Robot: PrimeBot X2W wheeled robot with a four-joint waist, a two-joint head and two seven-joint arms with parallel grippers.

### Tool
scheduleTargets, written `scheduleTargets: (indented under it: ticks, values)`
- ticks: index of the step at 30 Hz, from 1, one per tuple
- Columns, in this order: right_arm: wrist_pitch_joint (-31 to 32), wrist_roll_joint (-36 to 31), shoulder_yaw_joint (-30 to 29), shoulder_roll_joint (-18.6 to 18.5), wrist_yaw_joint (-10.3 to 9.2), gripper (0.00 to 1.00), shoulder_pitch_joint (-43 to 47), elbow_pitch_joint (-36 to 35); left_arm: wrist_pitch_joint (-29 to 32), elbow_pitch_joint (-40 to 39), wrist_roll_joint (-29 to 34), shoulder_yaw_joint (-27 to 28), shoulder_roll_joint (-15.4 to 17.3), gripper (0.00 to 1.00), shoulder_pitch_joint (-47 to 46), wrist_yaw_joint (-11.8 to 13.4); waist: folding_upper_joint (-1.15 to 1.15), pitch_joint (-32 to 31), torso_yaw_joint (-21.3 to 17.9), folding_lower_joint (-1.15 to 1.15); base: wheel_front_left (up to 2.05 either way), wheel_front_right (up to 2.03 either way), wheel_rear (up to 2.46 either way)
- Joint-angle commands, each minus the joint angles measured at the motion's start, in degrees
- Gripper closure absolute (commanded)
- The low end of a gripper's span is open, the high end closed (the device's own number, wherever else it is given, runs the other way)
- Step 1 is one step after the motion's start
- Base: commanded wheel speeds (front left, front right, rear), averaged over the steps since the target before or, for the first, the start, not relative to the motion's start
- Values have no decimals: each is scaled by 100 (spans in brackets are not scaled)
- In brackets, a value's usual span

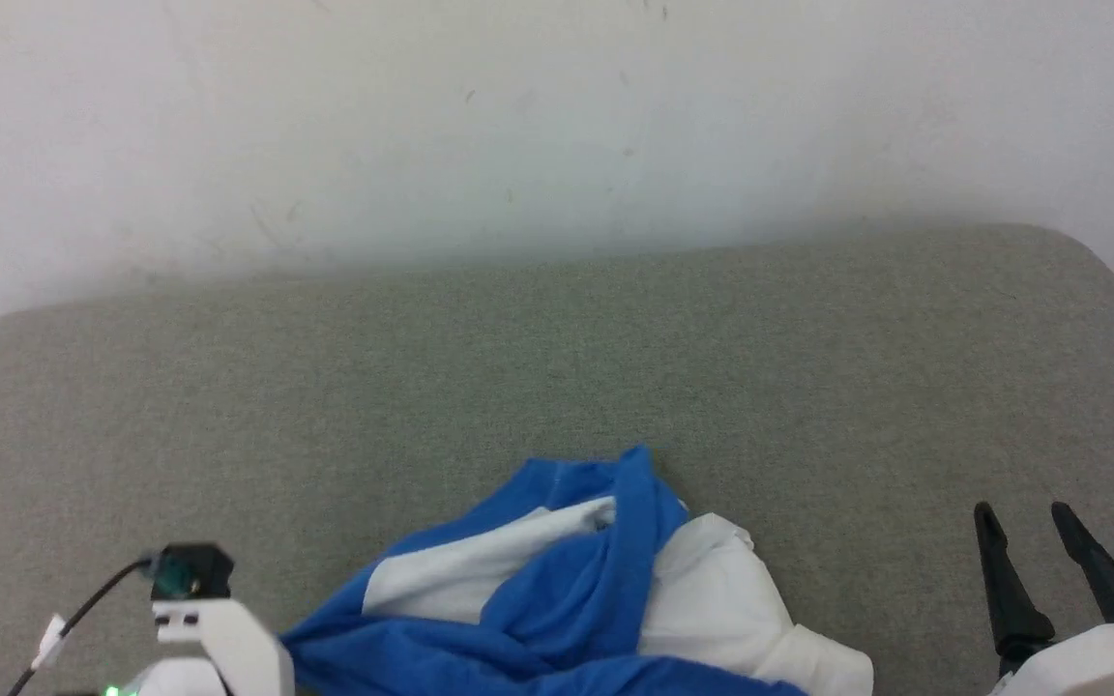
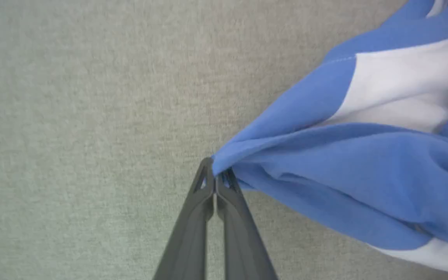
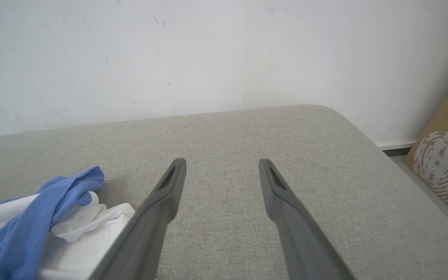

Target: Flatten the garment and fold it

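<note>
We are logging the garment point(image 1: 557, 599) lying crumpled on the grey cushion point(image 1: 557, 367). Our left gripper point(image 2: 214, 171) is pinching its blue edge; our right gripper point(image 3: 222, 167) is hovering alongside, fingers wide apart.

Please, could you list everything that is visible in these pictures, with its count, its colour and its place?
garment: one, white with blue parts, crumpled at the near side of the padded surface
padded surface: one, grey-green, against the wall
wall: one, white, behind the surface
cardboard box: one, brown with a white print, past the surface's rounded corner, by the wall
left end effector: one, dark grey, shut on a blue edge of the garment
right end effector: one, dark grey, open, over bare surface beside the garment
</note>
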Motion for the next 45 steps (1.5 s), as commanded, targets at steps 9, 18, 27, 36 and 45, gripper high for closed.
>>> scheduleTargets:
  ticks: [9, 18, 27, 36, 45]
  values:
    - [47, 60, -15, 15, -4, 0, 80, 31, -1385, -89, -236, 464, -517, 0, 816, 307, 0, -73, -88, 0, 0, 0, 0]
    - [304, 109, 321, 16, -4, 0, 177, 75, -4034, -643, 418, 641, -893, 0, 1047, 286, 0, -352, 125, 0, 0, 0, 0]
    - [1073, 770, 1578, -340, -4, 0, -292, 838, -5035, -786, 1072, 453, -1146, 0, 1216, 188, 0, -375, 456, 0, 0, 0, 0]
    - [1401, 1609, 2673, -277, -4, 0, -1524, 2726, -5062, -822, 1323, 466, -1393, 0, 1124, 31, 0, -238, 1051, 0, 0, 0, 0]
    - [1290, 2217, 3096, -212, -4, 100, -2313, 3965, -5063, -709, 1423, 533, -1605, 0, 1030, -156, 0, -161, 1330, 0, 0, 0, 0]
